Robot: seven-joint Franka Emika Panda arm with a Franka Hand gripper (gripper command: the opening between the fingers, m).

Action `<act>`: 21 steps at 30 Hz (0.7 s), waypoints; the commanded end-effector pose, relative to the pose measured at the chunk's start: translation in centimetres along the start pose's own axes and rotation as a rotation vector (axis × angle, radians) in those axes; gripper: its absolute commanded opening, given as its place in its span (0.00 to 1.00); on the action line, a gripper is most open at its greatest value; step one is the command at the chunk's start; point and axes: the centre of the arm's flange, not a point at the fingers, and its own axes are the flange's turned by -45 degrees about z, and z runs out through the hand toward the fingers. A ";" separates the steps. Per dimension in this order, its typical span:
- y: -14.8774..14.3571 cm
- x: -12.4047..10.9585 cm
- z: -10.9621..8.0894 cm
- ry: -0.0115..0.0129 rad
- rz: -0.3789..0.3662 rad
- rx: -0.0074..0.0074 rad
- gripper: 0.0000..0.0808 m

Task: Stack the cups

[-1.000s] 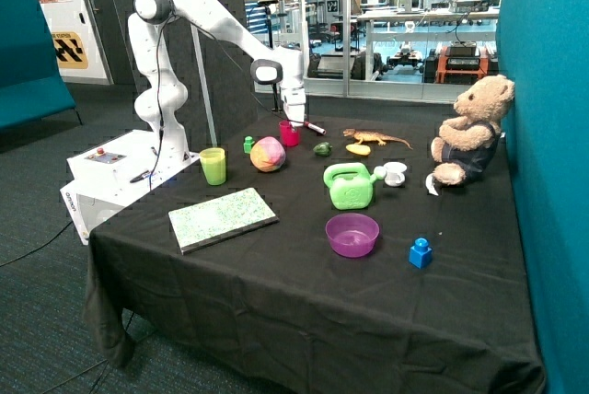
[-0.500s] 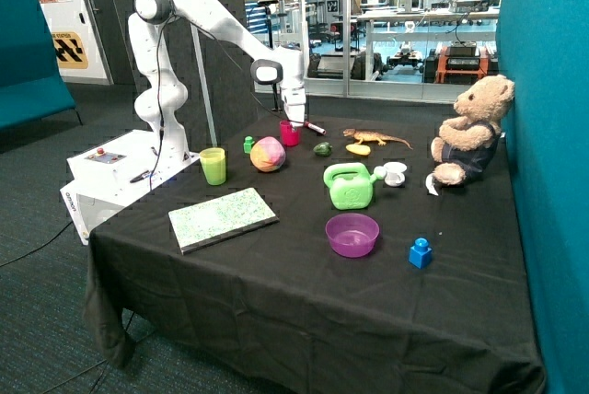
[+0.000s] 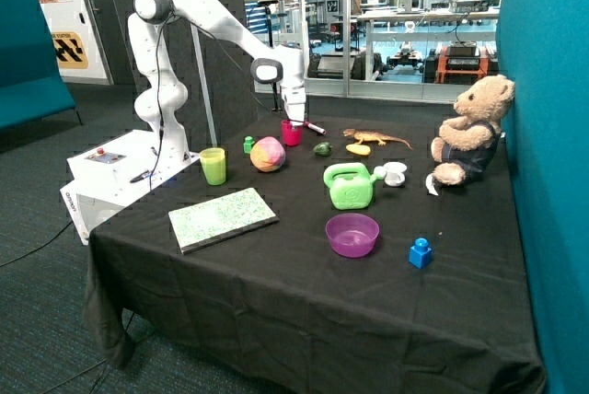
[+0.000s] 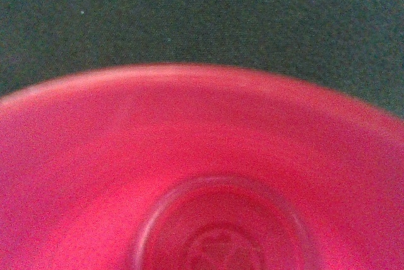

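The magenta-pink cup stands upright on the black cloth at the far side of the table, beside a white marker. My gripper is right at its rim, closed. In the wrist view the cup's pink inside fills most of the picture, seen from very close, with black cloth beyond its rim. A translucent green cup stands near the table's edge by the robot base. Its rim looks yellow, and I cannot tell if the yellow cup sits inside it. No separate yellow cup shows.
Near the pink cup are a multicoloured ball, a small green block, a toy lizard and a yellow toy. Further forward are a green watering can, a purple bowl, a book, a blue block and a teddy bear.
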 end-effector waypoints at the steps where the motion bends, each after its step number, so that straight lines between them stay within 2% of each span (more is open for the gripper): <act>1: 0.4 -0.2 -1.0 -0.0049 0.010 0.0024 0.00; 6: 0.7 -0.3 -1.6 -0.0050 0.016 0.0024 0.00; 21: 3.3 -1.3 -6.1 -0.0050 0.064 0.0022 0.00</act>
